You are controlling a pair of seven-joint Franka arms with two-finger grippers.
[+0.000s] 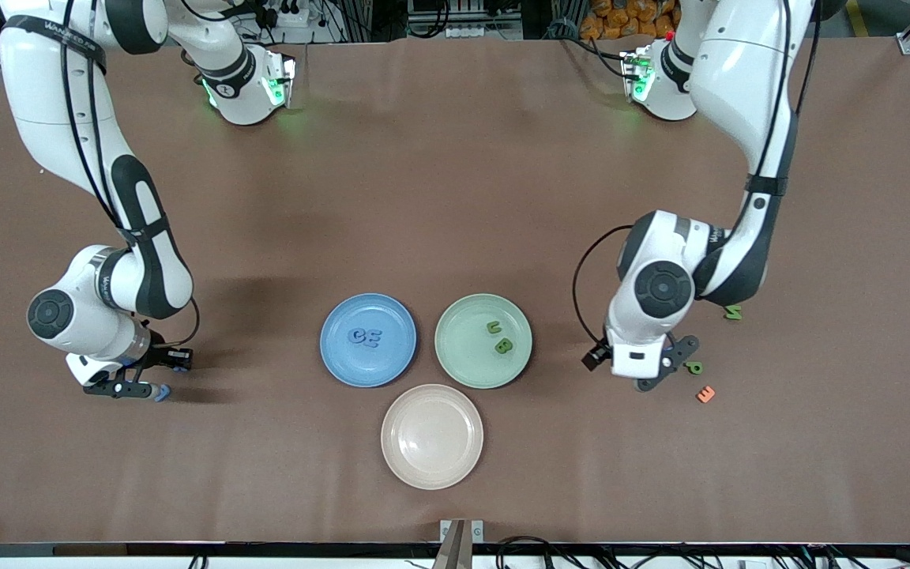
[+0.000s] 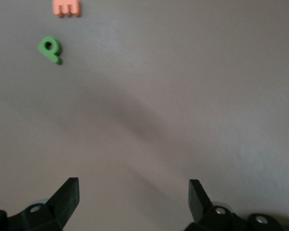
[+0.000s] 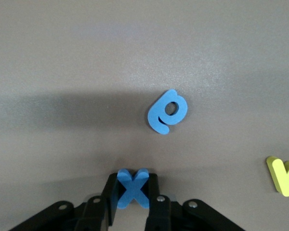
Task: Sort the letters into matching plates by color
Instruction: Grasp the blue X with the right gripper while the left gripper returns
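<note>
Two blue letters (image 1: 364, 338) lay in the blue plate (image 1: 336, 359) and two green ones (image 1: 499, 336) in the green plate (image 1: 455, 359). The right hand (image 3: 132, 192), low over the bench (image 1: 455, 197), pinched a blue X (image 3: 132, 188), with a blue g (image 3: 168, 111) lying just beside it. The left hand (image 2: 134, 198) was spread, near a green P (image 2: 50, 48).

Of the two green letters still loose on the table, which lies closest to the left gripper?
The green P, right beside the open left gripper and next to the orange letter. The other loose green letter lies farther from the front camera, beside the arm's elbow.
</note>
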